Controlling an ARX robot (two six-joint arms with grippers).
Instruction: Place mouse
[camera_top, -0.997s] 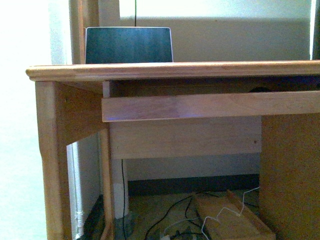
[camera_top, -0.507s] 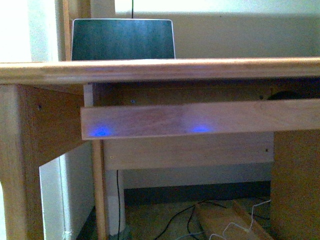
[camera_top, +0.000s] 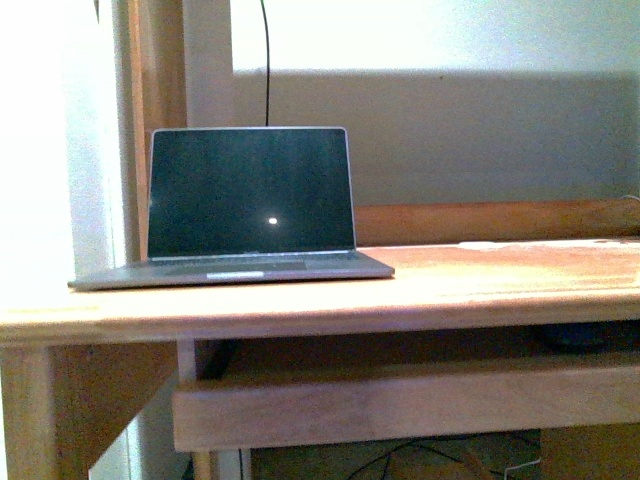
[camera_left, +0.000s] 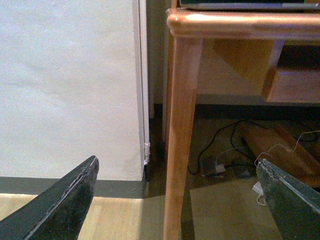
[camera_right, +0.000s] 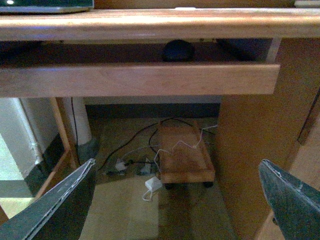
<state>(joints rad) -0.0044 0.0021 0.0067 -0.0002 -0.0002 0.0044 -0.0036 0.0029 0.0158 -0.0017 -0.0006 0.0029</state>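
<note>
**A:** Which step was in hand?

**B:** The approach, by my reading. Nothing had been grasped. The right gripper (camera_right: 176, 164) had its 2 fingers spread wide with nothing between them. The left gripper (camera_left: 177, 161) was likewise spread and empty, low down near the desk's (camera_top: 480, 280) left front corner.

**A:** And where was the mouse?

**B:** The mouse (camera_right: 178, 50) sat on the pull-out shelf (camera_right: 140, 80) under the desk top, just behind the shelf's front edge and toward the desk's right end. Only its domed top showed in the right wrist view. In the front view it was a dark shape in shadow.

**A:** Anything on top?

**B:** 1 laptop (camera_top: 250, 200), open with a dark screen, by the left edge. I judged the likely placing spot to be the desk top to its right.

**A:** What did the next move call for?

**B:** The right gripper faced the mouse, so the job was probably its to do. It would need to rise to the slot between desk top and shelf front, go in level, and close only once its fingers flanked the mouse. The slot looked narrow, so clipping either edge was the risk.
</note>
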